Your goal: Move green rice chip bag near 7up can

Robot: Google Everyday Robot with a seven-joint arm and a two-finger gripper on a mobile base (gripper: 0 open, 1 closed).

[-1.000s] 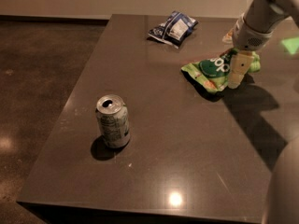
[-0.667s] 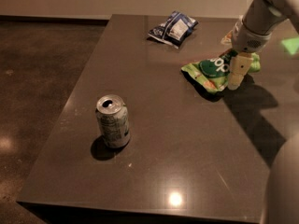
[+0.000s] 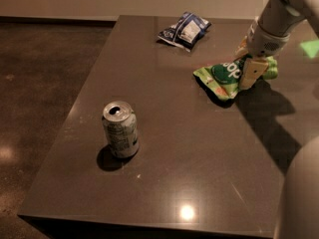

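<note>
Bag: the crinkled lime-green rice chip bag with its dark green round logo (image 3: 225, 76) lies flat toward the far right of the dark grey glossy tabletop (image 3: 199, 153).
Gripper: my tan two-finger gripper (image 3: 247, 68) is down on the bag's right half, one pale finger (image 3: 250, 73) lying across the foil; the other shows partly on the bag's far side. It stands partly open and is closing, but from here I cannot tell exactly how wide it stands or whether it has bitten the bag at all.
Can: the pale green-and-silver 7up can with the open silver top (image 3: 120, 129) stands upright, near-left on the table, well apart from the bag.
Bystander: the dark blue and white snack bag (image 3: 185, 30) sits near the far edge, apart from both, and off the line I mean to travel.
Step in hand: I judge this to be securing the grasp, before any carry.
How I'd do it well: pinch a fold of foil rather than the air-filled belly, which would likely squirm out; lift just clear of the surface, then sweep toward the near-left.
Placement: stop just beside the can, not against it.
Risk: an upright can probably tips easily if the dangling bag brushes it.
</note>
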